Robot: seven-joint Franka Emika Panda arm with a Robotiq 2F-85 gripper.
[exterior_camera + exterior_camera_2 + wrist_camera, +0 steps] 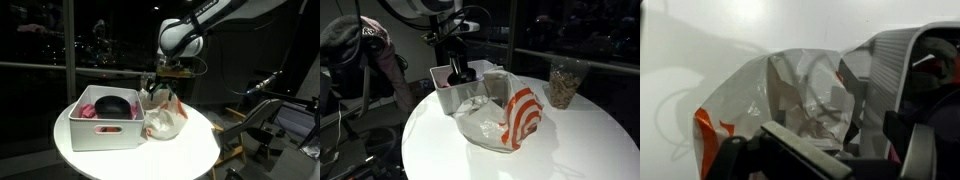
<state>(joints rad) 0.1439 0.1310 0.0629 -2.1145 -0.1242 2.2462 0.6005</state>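
Closest to my wrist camera is the black two-fingered gripper (160,88). Its dark fingers run blurred along the bottom of the wrist view, but the jaws stand wide open, and they do not have hold of anything. In both exterior views it hangs low over the seam between bag and bin.

Just under it lies the crumpled clear plastic bag with red-and-white stripes (790,95). The bag is slumped on its side against the bin's long wall, with its striped end pointing away from the bin (520,115).

Touching the bag is the white rectangular plastic bin (100,132). Inside it I see a dark round bowl (112,104) and, beside that, a pink object (88,110) that I cannot identify.

Both rest on the round white table (195,150).

Further back on the tabletop, well apart from the bag, stands a clear cup filled with brownish pieces (563,85).

Beyond the table is a chair draped with a dark garment (365,40), in front of a plain grey wall.
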